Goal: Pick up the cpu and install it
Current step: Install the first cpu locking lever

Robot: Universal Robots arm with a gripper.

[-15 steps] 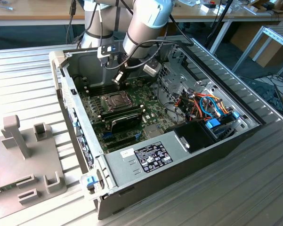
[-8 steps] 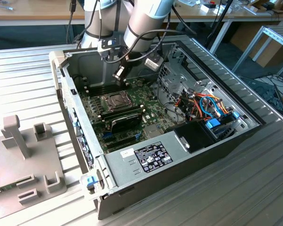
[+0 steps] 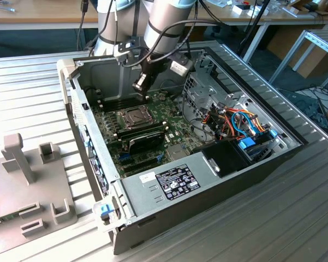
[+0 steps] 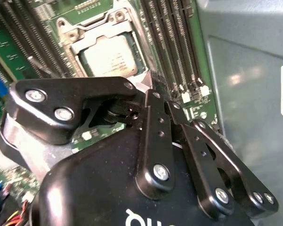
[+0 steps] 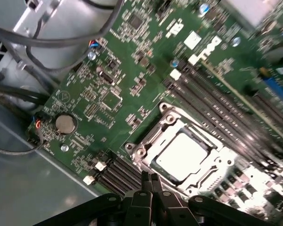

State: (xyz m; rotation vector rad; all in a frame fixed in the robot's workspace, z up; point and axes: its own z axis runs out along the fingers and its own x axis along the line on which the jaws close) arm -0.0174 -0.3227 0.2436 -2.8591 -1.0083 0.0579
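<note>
Pincer (image 5: pixel 150 181): black, fingertips pressed together with nothing between them, hanging above the green motherboard (image 5: pixel 108 89) just beside the socket. Small square cpu with pale silver-grey metal top (image 5: pixel 181 155): seated flat inside the square metal-framed socket (image 5: pixel 141 151), apart from the fingertips, seen in both wrist views. Open grey computer case (image 3: pixel 153 188): resting on the ribbed metal counter (image 3: pixel 294 218), black memory slots (image 5: pixel 216 101) alongside the socket.

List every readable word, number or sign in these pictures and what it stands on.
Power supply label: print too small to read.
White sticker: too small to read.
Motherboard markings: blurred, unreadable.
Cpu top: no legible print.
Only the partly cut-off white letters "QU" on the black gripper body can be quoted.
</note>
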